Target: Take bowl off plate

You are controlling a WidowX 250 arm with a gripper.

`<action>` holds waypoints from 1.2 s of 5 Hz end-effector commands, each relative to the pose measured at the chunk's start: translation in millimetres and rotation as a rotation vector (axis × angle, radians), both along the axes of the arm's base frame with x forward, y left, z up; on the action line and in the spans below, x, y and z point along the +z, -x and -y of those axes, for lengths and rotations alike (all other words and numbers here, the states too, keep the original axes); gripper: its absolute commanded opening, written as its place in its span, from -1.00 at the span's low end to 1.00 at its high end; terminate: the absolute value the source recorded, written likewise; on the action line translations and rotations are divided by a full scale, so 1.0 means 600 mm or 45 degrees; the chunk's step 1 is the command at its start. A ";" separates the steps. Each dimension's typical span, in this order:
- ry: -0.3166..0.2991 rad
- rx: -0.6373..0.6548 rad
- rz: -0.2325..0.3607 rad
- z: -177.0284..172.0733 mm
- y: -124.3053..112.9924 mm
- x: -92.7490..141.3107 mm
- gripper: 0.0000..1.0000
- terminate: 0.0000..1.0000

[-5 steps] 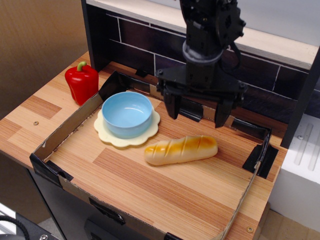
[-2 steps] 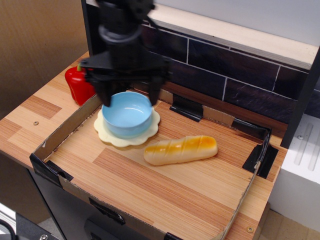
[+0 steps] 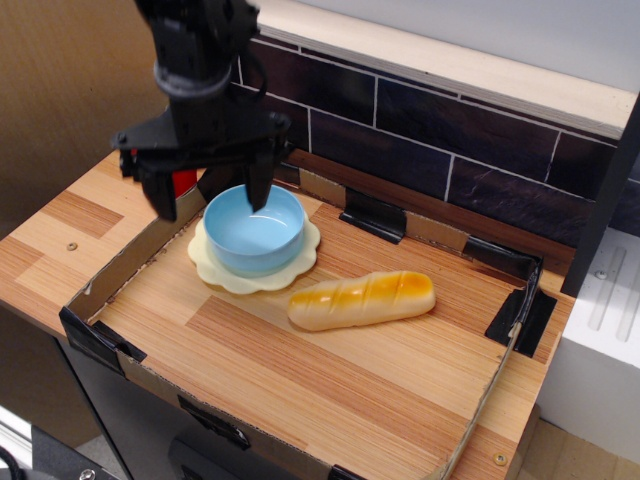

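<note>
The small round light blue glossy plastic bowl is sitting upright and centred on the pale cream-yellow flat plate with the scalloped, flower-like edge, whose rim is showing all round the bowl, so the lift is not yet done. The black robot gripper is hanging over the bowl's left rear edge with its two fingers apart and gripping nothing: one finger is reaching down over the inside of the rim, the other is standing outside, left of the bowl, probably so that the bowl's wall can be pinched between them. Just in front and to the right of the bowl a glossy golden toy bread roll is lying clear of the plate. A red toy pepper is peeking out behind the gripper, left of the bowl. All are resting on a wooden board, all but the pepper walled in by a low cardboard rim. By count: one bowl, one plate, one roll, one pepper, one gripper.
</note>
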State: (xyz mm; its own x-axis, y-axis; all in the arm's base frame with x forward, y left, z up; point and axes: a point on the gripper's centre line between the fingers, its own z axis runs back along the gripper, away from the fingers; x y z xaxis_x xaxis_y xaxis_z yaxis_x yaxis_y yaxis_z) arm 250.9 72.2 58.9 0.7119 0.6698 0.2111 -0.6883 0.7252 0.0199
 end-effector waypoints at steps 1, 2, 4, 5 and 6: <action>-0.009 0.142 0.044 -0.008 0.002 -0.029 1.00 -1.00; 0.005 0.171 0.058 -0.006 -0.001 -0.043 1.00 -1.00; -0.002 0.191 0.065 -0.008 -0.007 -0.052 -1.00 -1.00; 0.010 0.190 0.091 -0.010 -0.013 -0.042 -1.00 -1.00; 0.015 0.170 0.123 -0.012 -0.018 -0.023 -1.00 -1.00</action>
